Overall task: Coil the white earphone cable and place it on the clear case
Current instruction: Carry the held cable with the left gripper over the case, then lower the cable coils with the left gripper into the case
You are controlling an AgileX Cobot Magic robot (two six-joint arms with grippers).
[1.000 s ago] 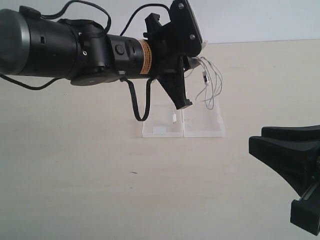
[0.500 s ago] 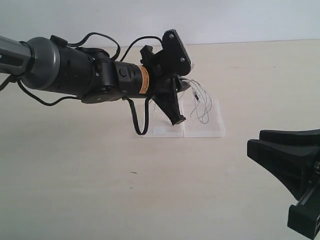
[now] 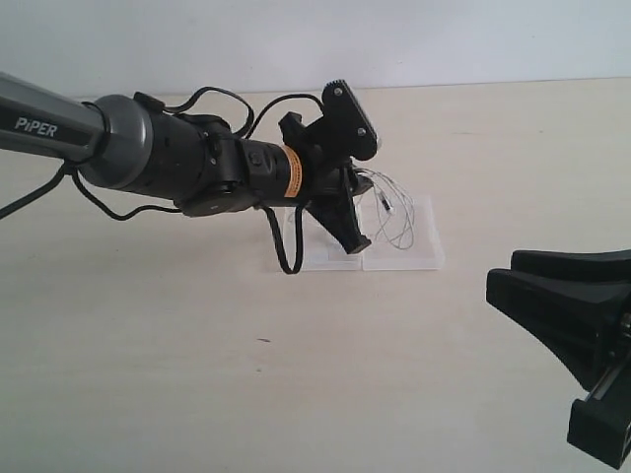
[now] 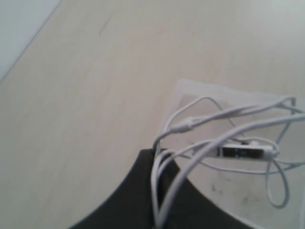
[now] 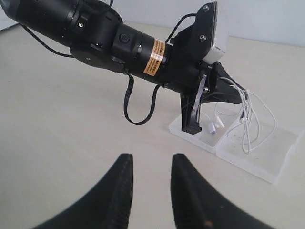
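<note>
Beige table top (image 3: pixel 148 394) carries the whole scene. You have the black left arm (image 3: pixel 177 168) reaching in from the left of the exterior view, stretched low across the table towards the middle. Your right gripper (image 5: pixel 151 160) sits at the lower right of that view, well apart from the work. Its two dark fingers stand apart with only bare table between them.

Your left gripper (image 3: pixel 357 197) is over the clear case (image 3: pixel 419 251), one finger pointing down to the case half nearer the arm. The case lies flat on the table, its two square halves side by side. Whether that finger touches the plastic cannot be told.

Your left gripper is clamped on the white earphone cable (image 3: pixel 394 212). In the left wrist view the strands (image 4: pixel 209 119) run out over the dark finger and spread in loose loops above the case (image 4: pixel 190 95). The loops hang over the half farther from the arm. Whether the lowest loop rests on the plastic cannot be told. The inline piece (image 4: pixel 243 152) hangs among the loops, lying roughly level.
</note>
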